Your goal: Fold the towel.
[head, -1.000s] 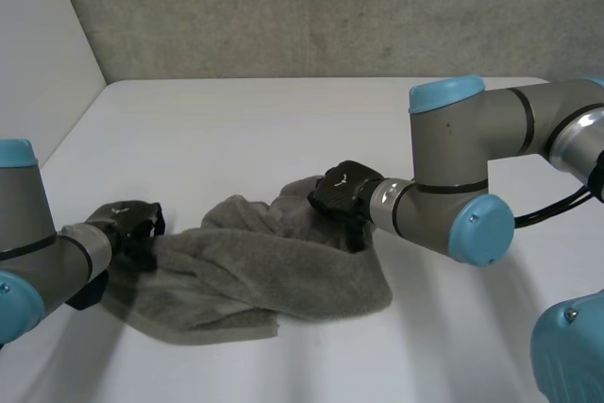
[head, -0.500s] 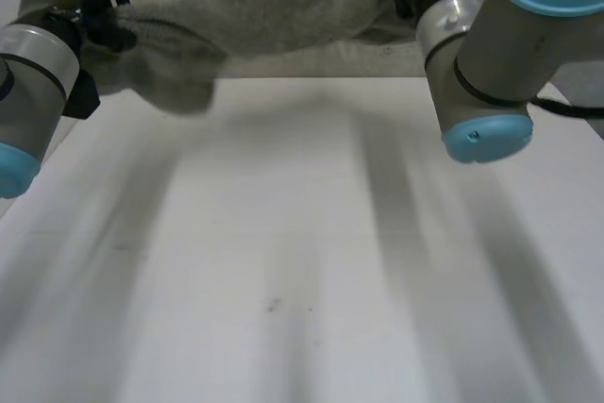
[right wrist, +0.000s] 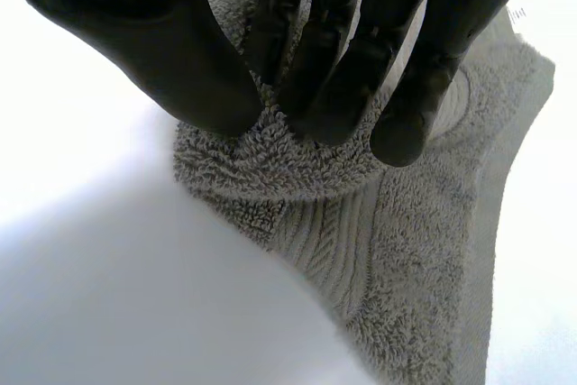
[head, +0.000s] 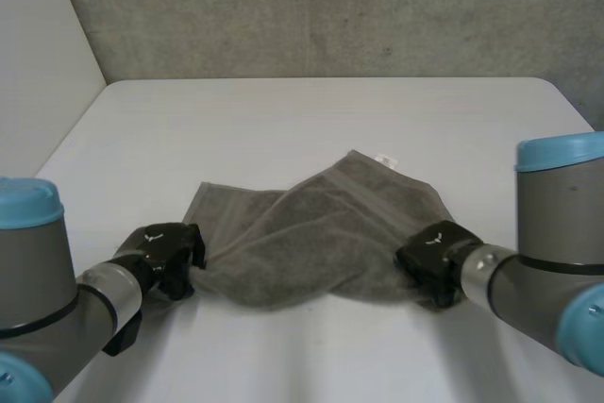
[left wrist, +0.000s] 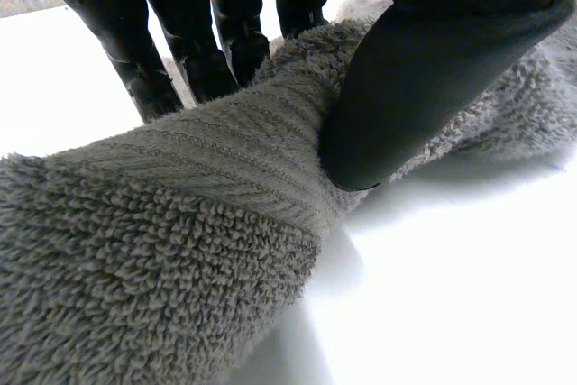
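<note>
A grey towel (head: 316, 233) lies rumpled on the white table (head: 311, 120), stretched between my two hands near the front. My left hand (head: 165, 254) is shut on the towel's near left corner; in the left wrist view its thumb (left wrist: 433, 69) presses the bunched towel (left wrist: 180, 214) against its fingers (left wrist: 171, 42). My right hand (head: 432, 260) is shut on the near right corner; in the right wrist view its thumb (right wrist: 153, 42) and fingers (right wrist: 361, 51) pinch a fold of the towel (right wrist: 361, 223). A small white label (head: 383, 159) sits at the towel's far corner.
A grey concrete wall (head: 321, 7) rises behind the table's far edge, and a white wall (head: 38, 54) stands at the left. Bare tabletop stretches beyond the towel and in front of both hands.
Both hands lifted the towel high off the table, then brought it back down nearer the front. The towel now lies wider, spread between the hands, which hold its near corners.
</note>
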